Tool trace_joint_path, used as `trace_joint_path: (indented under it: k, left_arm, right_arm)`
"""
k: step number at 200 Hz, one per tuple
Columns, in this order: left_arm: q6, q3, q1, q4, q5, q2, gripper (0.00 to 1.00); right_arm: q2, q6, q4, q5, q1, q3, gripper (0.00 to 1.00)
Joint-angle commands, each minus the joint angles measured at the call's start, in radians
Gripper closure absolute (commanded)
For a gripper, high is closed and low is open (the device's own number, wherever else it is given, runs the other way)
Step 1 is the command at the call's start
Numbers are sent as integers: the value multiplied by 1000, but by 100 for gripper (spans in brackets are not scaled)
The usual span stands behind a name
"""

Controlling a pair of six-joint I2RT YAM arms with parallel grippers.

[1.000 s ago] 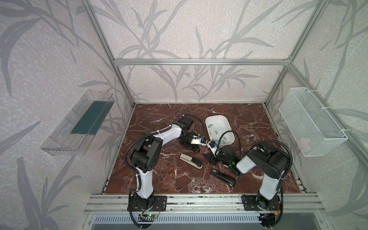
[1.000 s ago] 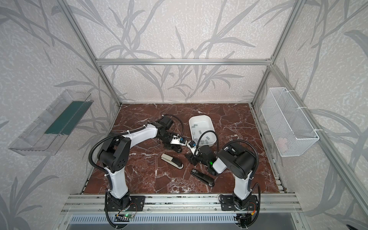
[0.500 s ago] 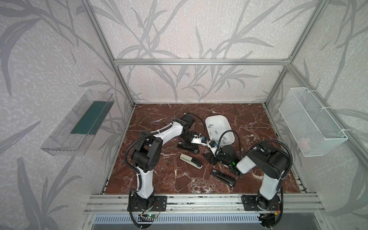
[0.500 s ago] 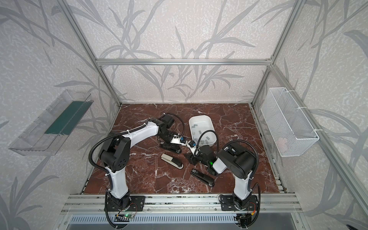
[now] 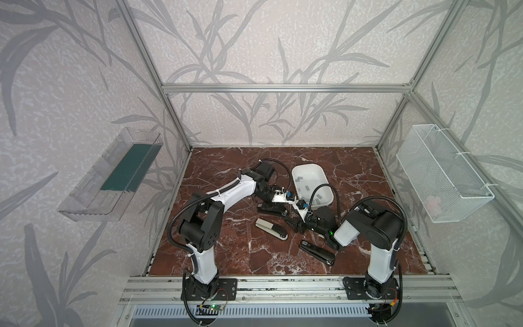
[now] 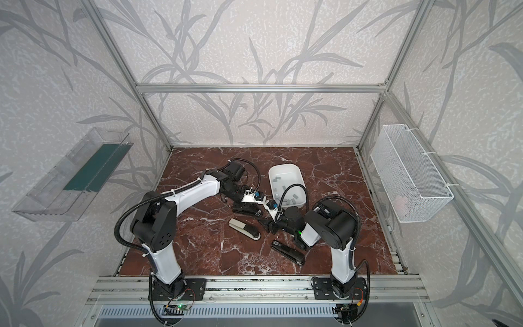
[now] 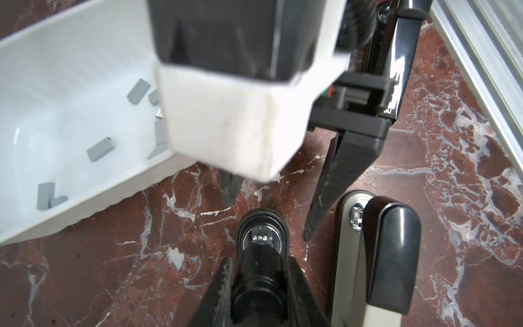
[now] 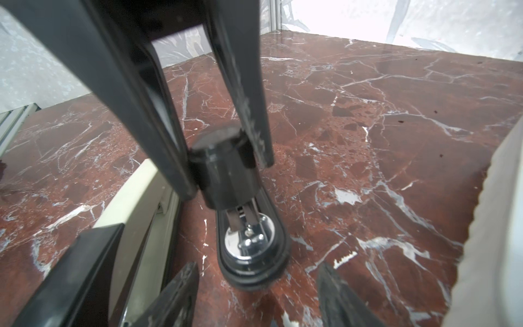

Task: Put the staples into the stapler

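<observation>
Both top views: red-brown marbled tabletop (image 5: 240,254). A white oblong plastic tray (image 5: 326,181) sits toward the back, right of centre, with the staples (image 5: 308,189), small flat grey metal strips, lying loose inside it. The left gripper (image 5: 279,206) is down on a black stapler (image 5: 268,209) just left of the tray. The right gripper (image 5: 293,224) is low and near, pointing at that stapler. A beige-and-black stapler (image 5: 271,228) lies just in front, and a slim black stapler (image 6: 287,252) lies apart, nearer the front edge. Left wrist view: the left fingers (image 7: 220,286) press both sides of the black stapler, clamped on it. Beyond its nose the right gripper's fingers are spread. The tray of staples is alongside. Right wrist view: the right fingers (image 8: 181,294) stand apart, holding nothing, with the stapler's nose just beyond them. The left gripper pinches the stapler's upper part, and its shiny metal anvil shows.
</observation>
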Motion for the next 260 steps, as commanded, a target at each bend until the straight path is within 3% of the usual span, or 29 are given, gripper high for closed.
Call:
trace_joint_path:
  k: [1,117,153,199,238,260]
  left_arm:
    - [3,-5,-5,1,76,-51,87]
    - [42,-1,-16,-40,99,-15,91]
    - [43,-1,-25,-42,75,-6,91]
    - [47,-7,-31,-47,74,-1,92]
    - [49,-10,-31,-48,74,-10,93]
    - [52,-7,-31,-54,78,-5,93]
  right_arm:
    - [-8,-9,75,-21,-4,5,33]
    - [-74,-55,-85,-37,-3,55,31]
    - [-100,-64,-134,-48,-4,71,36]
    - [-127,-77,-140,-36,-4,55,35]
    - [-110,-61,-93,-53,-3,45,47]
    - [-112,-59,-86,-62,-4,43,61]
